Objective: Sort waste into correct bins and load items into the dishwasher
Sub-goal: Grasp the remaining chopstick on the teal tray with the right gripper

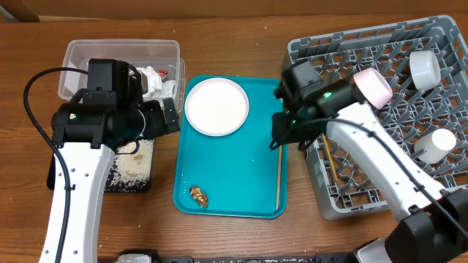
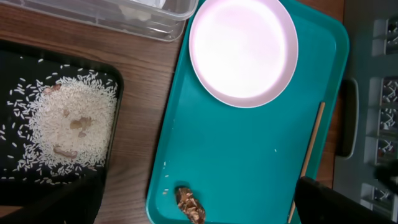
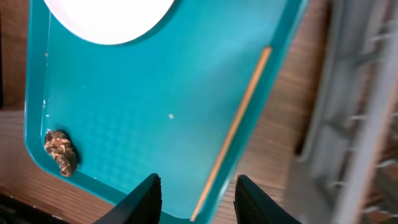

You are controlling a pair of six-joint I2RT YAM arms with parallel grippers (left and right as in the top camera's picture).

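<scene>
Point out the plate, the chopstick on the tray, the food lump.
plate [image 1: 216,107]: overhead view, centre of its face.
chopstick [image 2: 307,160]: left wrist view, middle of its length.
food lump [image 3: 61,152]: right wrist view, its middle.

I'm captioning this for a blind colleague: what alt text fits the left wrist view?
A teal tray holds a round pale plate at its top, one wooden chopstick along its right edge and a small brown food lump near the bottom edge. Left of it a black tray holds a pile of rice.
</scene>
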